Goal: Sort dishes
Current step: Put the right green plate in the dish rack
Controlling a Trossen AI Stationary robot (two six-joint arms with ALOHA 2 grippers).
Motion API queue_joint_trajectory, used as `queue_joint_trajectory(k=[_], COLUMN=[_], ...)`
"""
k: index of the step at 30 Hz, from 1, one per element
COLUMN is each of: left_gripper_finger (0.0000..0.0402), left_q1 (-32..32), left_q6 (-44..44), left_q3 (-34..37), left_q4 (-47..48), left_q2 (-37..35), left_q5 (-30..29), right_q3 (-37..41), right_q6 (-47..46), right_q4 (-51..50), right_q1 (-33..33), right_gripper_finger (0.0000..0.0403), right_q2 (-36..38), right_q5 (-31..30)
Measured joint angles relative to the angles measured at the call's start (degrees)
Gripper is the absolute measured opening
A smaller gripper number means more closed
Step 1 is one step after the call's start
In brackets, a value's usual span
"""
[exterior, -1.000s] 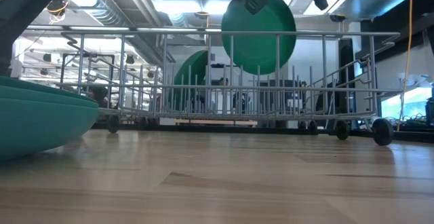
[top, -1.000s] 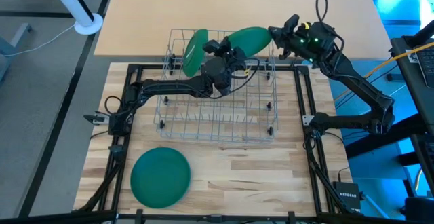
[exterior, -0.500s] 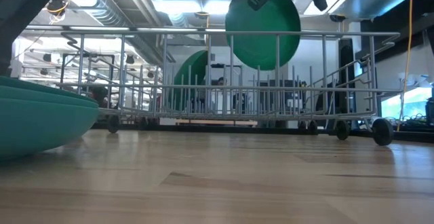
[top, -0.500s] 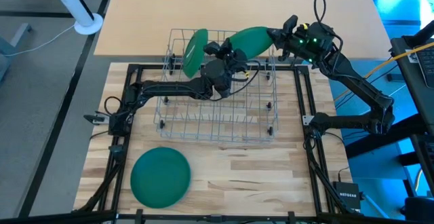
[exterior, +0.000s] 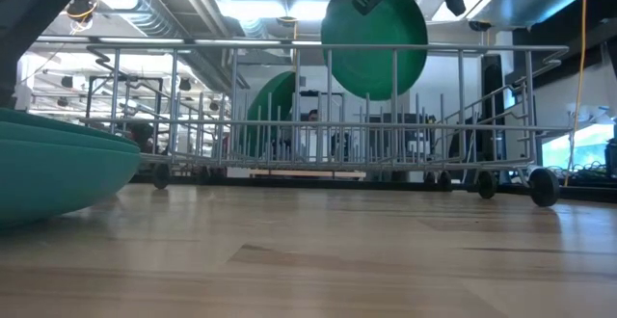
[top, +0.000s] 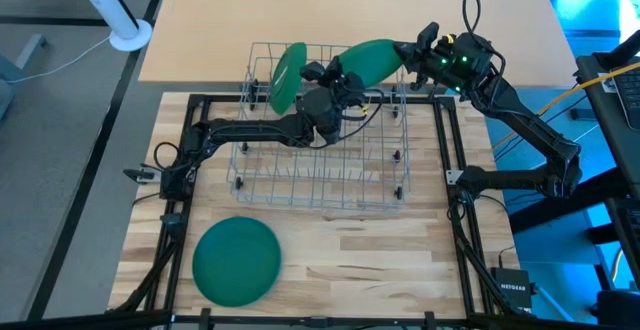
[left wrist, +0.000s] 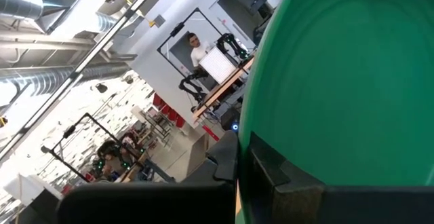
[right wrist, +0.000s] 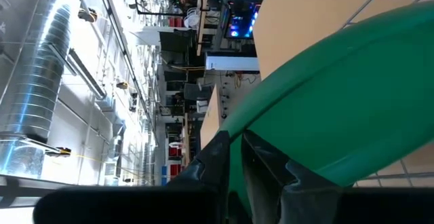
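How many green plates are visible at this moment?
At least 3: one plate gripped by both the left tool and right tool above the wire rack, one standing in the rack, and a stack on the table, possibly hiding more.

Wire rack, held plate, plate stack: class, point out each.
wire rack [top: 330, 175]: high view, bare floor wires.
held plate [exterior: 374, 39]: low view, middle of its face.
plate stack [top: 236, 261]: high view, centre of the top plate.

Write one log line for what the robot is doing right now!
both end effectors: left, right shut on raised plate | rack: one plate standing | table: plates stacked
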State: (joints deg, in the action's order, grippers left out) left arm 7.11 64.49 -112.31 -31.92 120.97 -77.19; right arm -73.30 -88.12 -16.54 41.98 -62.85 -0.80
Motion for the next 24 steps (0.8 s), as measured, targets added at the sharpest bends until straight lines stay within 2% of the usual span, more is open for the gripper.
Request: queue_joint_trajectory(k=[16,24], left_gripper_finger=[0.0000,0.0000], left_q1=[-1.1,-2.1], left_q6=[-0.7,-1.5], left_q3=[0.0,0.0], left_q4=[0.0,-0.1], left_q2=[0.0,0.0], left_q5=[0.0,1.7], right_q3=[0.0,0.0], right_q6=[-8.9,-9.2], right_q4=[0.1,0.0], right_q1=[0.0,0.0], right_gripper_finger=[0.0044,0.0044], right_q2=[0.0,0.0], right_q5=[-1.5,-2.1])
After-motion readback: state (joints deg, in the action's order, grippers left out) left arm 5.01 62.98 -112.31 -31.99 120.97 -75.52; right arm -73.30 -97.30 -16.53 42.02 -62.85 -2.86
